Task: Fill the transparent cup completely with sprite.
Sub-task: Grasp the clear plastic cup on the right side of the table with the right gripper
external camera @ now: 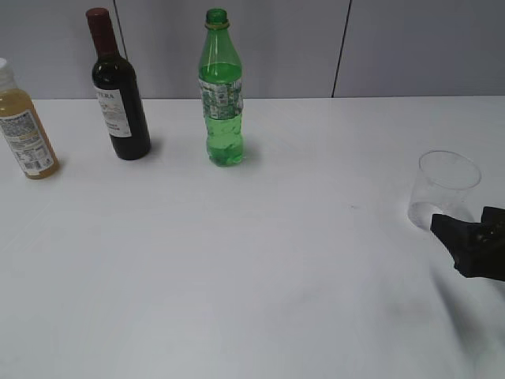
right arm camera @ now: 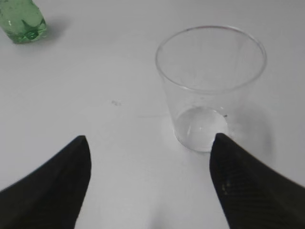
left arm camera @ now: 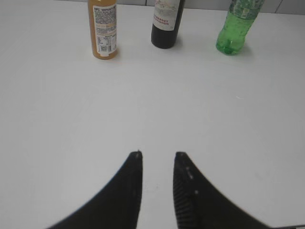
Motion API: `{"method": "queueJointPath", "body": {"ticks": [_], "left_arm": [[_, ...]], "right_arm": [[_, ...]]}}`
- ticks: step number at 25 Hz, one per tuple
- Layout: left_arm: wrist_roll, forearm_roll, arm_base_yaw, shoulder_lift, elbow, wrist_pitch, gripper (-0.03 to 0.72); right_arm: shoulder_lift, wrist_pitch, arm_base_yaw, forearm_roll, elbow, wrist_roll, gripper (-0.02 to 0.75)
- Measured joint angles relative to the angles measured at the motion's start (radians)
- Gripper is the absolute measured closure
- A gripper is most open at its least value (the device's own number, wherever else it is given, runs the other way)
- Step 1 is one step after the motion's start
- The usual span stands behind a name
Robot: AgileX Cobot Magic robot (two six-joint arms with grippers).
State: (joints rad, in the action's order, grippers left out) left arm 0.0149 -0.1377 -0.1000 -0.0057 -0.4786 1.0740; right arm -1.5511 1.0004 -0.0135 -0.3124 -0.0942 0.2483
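Note:
The transparent cup (external camera: 445, 189) stands empty and upright at the right of the white table; it fills the upper right of the right wrist view (right arm camera: 209, 86). The green sprite bottle (external camera: 221, 91) stands capped at the back centre, and shows in the left wrist view (left arm camera: 237, 26) and the right wrist view (right arm camera: 21, 20). My right gripper (right arm camera: 150, 143) is open and empty, just short of the cup, its right finger close to the cup's base. In the exterior view only its tip (external camera: 473, 241) shows. My left gripper (left arm camera: 158, 155) is open a little, empty, over bare table.
A dark wine bottle (external camera: 118, 91) with a red cap stands left of the sprite bottle. A yellowish juice bottle (external camera: 24, 126) stands at the far left. Both show in the left wrist view, wine (left arm camera: 167, 24) and juice (left arm camera: 103, 28). A grey wall runs behind the table.

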Motion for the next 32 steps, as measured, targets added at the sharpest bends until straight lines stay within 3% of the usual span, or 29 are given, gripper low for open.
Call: {"method": "queueJointPath", "body": {"ticks": [3,11,17,32], "left_arm": [[0.0,0.0,0.0,0.0,0.0,0.0,0.514],[0.0,0.0,0.0,0.0,0.0,0.0,0.512],[0.0,0.0,0.0,0.0,0.0,0.0,0.512],[0.0,0.0,0.0,0.0,0.0,0.0,0.509]], "right_arm": [[-0.045,0.073,0.0,0.036,0.011,-0.052,0.08],[-0.229,0.2,0.0,0.101,0.013,-0.181,0.069],[-0.386,0.202,0.0,0.139,-0.02,-0.19,0.069],[-0.526,0.206,0.0,0.14,-0.212,-0.192,0.069]]}}
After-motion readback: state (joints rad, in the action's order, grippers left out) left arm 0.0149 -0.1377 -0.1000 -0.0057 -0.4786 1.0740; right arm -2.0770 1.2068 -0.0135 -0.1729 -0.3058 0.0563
